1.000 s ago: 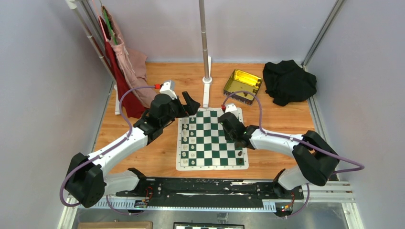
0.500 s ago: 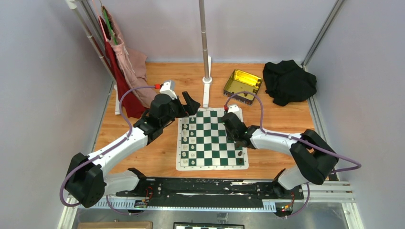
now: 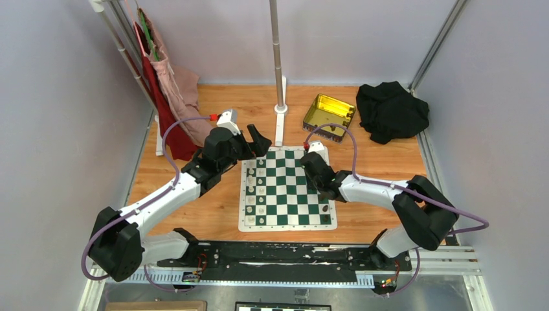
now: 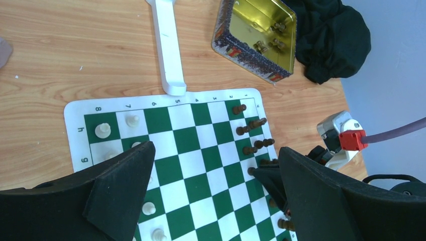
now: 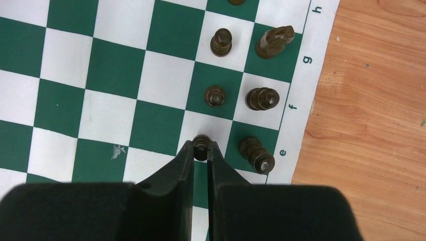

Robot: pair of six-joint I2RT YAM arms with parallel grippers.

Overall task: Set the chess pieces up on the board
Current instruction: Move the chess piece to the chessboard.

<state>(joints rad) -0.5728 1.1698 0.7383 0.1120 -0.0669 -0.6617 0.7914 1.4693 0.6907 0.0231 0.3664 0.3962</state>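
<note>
Right gripper [image 5: 201, 150] has shifted slightly along the board [image 5: 115, 75] and settled, jaws clamped on a dark pawn [image 5: 202, 142] at its tips. Placed pieces [image 5: 261, 98] stand just ahead. Pawn appears seated on its square; release pending. Left gripper [image 4: 213, 155] idle, jaws apart.

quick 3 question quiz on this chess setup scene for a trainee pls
1. True or false: the left pincer is shut on a white piece.
2. What is the right pincer shut on? A) a dark brown pawn B) a white pawn C) nothing
3. Which container off the chessboard holds more dark pieces?
Key: 1 false, it is open and empty. 2 A. 3 the gold tin.
</note>
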